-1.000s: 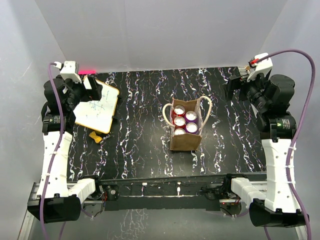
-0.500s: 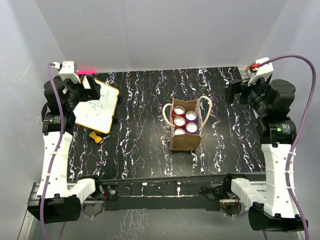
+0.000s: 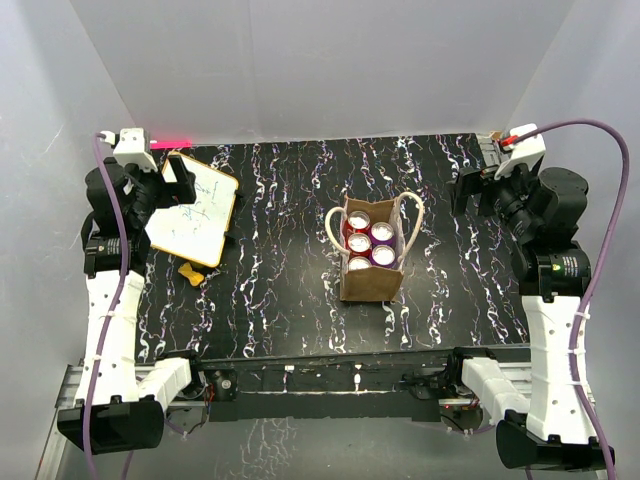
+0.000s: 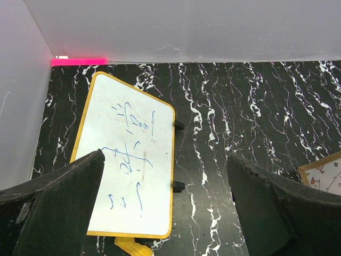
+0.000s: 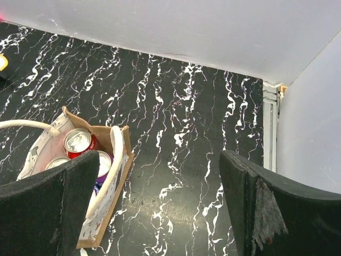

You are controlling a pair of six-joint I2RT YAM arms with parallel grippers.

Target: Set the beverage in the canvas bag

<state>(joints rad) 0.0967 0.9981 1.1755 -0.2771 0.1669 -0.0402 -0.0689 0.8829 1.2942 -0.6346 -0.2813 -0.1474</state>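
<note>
The tan canvas bag (image 3: 371,283) with cream looped handles stands upright in the middle of the black marbled table. Several beverage cans (image 3: 370,241), red and purple with silver tops, stand inside it. The right wrist view shows the bag (image 5: 104,213) at lower left with a red can (image 5: 79,142) in it. My left gripper (image 3: 172,172) is open and empty, raised at the far left above a whiteboard. My right gripper (image 3: 474,190) is open and empty, raised at the far right, well apart from the bag.
A yellow-framed whiteboard (image 3: 198,212) with blue scribbles lies at the back left, also in the left wrist view (image 4: 130,165). A small yellow piece (image 3: 188,271) lies just in front of it. A pink strip (image 3: 172,141) runs along the back wall. White walls enclose the table.
Both arms have barely moved. The bag and cans have not moved.
</note>
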